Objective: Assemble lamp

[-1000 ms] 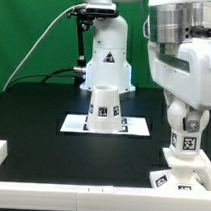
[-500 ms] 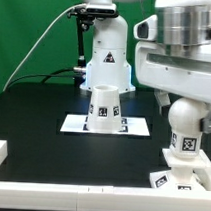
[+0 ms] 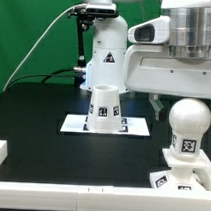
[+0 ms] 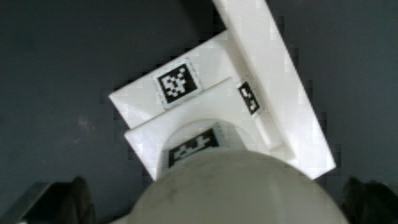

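The white ball-shaped bulb (image 3: 189,120) stands upright on the square stepped base (image 3: 178,177) at the exterior view's lower right. My gripper (image 3: 186,97) is around the bulb's top, open and empty. In the wrist view the bulb (image 4: 222,190) fills the near edge, with one dark finger (image 4: 64,202) on each side, both apart from it. The base (image 4: 178,95) shows beyond the bulb with its tags. The tapered cone shade (image 3: 102,105) stands upright on the marker board (image 3: 75,123) at the table's middle.
A white rail (image 3: 50,178) runs along the front edge of the black table and turns up the exterior view's left side; the base lies against it (image 4: 267,50). The robot's white pedestal (image 3: 106,58) stands behind the shade. A green backdrop is behind.
My gripper has turned and opened wider around the bulb's top. The bulb stays upright on the base.
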{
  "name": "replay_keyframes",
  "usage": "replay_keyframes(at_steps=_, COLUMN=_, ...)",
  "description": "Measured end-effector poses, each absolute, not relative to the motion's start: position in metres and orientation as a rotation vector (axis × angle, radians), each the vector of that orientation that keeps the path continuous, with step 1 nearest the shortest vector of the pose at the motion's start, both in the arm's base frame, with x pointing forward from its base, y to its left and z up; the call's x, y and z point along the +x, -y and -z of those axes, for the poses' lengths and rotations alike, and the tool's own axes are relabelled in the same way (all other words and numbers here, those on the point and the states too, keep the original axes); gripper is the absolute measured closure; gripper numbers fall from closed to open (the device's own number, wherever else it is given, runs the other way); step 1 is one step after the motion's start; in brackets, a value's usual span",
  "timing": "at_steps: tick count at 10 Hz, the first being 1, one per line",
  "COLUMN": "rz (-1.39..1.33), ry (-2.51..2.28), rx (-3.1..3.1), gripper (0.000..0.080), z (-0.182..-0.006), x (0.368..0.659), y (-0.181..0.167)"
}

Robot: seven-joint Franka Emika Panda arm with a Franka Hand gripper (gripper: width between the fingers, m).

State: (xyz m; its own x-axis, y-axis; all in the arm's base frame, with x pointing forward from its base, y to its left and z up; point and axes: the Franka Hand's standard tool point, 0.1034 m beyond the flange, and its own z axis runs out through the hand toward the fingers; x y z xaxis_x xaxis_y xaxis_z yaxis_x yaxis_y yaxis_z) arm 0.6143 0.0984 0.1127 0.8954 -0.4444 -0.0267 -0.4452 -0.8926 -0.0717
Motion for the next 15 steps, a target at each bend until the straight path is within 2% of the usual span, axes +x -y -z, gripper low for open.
replay_keyframes(at_steps=3, rz=0.114, ry=0.166, rx=-3.112, gripper=0.0101, z=-0.121, x=0.623, y=-0.102)
replay_keyframes(at_steps=6, rz=0.187, ry=0.36, rx=-3.105, gripper=0.0101, z=-0.119, x=0.62, y=-0.09)
replay_keyframes(at_steps=7, rz=0.186, ry=0.342, rx=-3.106, gripper=0.0211, z=-0.118, x=0.62, y=-0.09)
replay_keyframes(at_steps=10, rz=0.196, ry=0.175, rx=-3.114, gripper=0.0227, z=-0.118, x=0.621, y=-0.091)
replay_keyframes(at_steps=15, rz=0.193, ry=-0.801, rx=-2.976, gripper=0.0225, z=-0.12, x=0.624, y=-0.085)
